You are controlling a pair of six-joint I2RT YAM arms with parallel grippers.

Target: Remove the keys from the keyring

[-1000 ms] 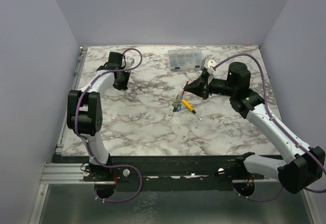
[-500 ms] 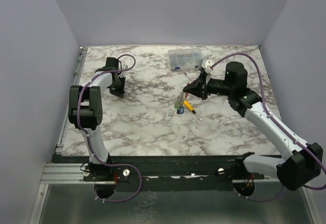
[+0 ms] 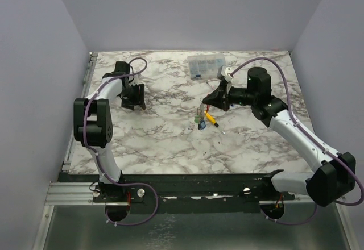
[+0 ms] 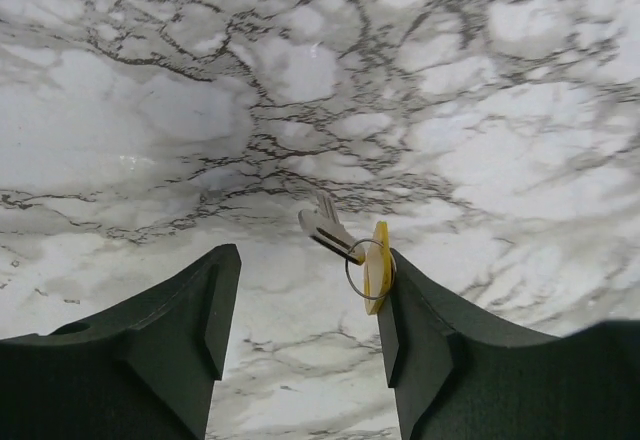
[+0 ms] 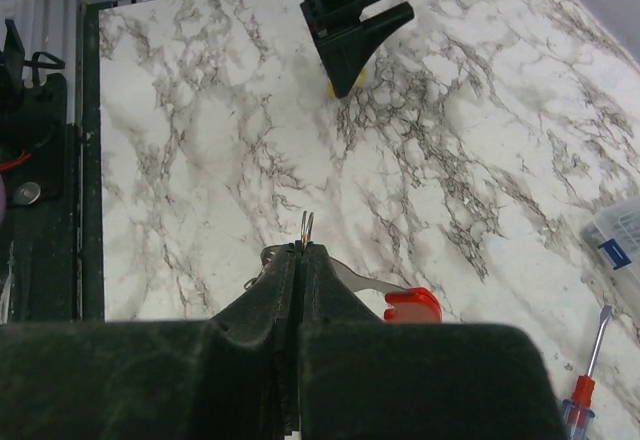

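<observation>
My left gripper (image 4: 308, 272) is open over the marble at the far left. A yellow-headed key (image 4: 377, 268) with a small wire ring through it rests against the inner tip of its right finger, clear of the left finger. My right gripper (image 5: 303, 252) is shut on the thin metal keyring (image 5: 307, 223), whose edge pokes out past the fingertips. A red tag (image 5: 412, 305) shows just beside those fingers. In the top view, green- and blue-headed keys (image 3: 200, 120) hang in a bunch below the right gripper (image 3: 211, 99), mid-table.
A yellow-handled screwdriver (image 3: 211, 117) lies right beside the hanging keys. A red-and-blue-handled screwdriver (image 5: 585, 388) lies near the clear parts box (image 3: 207, 66) at the back. The left gripper (image 3: 136, 98) is well apart from the right arm.
My left gripper has gone from shut to open, so the yellow key is no longer clamped. The right gripper has moved slightly down, still shut on the keyring.
</observation>
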